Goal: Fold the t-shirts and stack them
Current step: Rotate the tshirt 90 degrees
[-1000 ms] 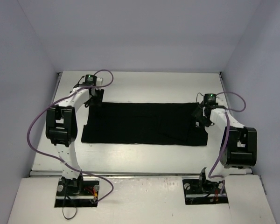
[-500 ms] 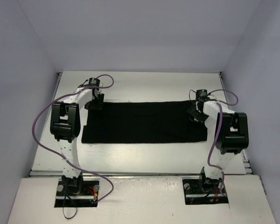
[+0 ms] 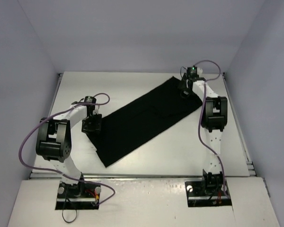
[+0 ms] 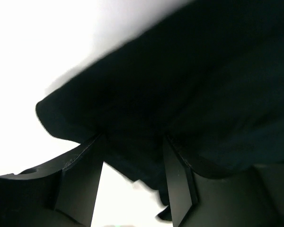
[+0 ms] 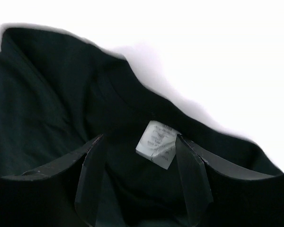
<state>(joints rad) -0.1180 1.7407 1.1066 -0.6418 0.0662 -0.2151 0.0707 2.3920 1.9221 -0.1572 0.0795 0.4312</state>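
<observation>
The black t-shirt [image 3: 142, 120] lies folded into a long strip, running diagonally from near left to far right on the white table [image 3: 132, 85]. My left gripper [image 3: 92, 124] is at its near-left end, jaws part open over a bunch of fabric [image 4: 180, 85], seen in the left wrist view [image 4: 132, 137]. My right gripper [image 3: 185, 89] is at the far-right end, part open over the collar area [image 5: 47, 104]. The white neck label [image 5: 156, 144] sits between its fingers [image 5: 139, 137]. No blue print shows.
Pale walls enclose the table on the left, back and right. The right arm's elbow [image 3: 213, 113] stands close to the right wall. Purple cables [image 3: 26, 142] loop off both arms. The table's front lip [image 3: 142, 176] runs just beyond the arm bases.
The shirt has swung from lying straight across to a diagonal. My right gripper moved far and slightly left with its end. My left gripper moved nearer with the other end.
</observation>
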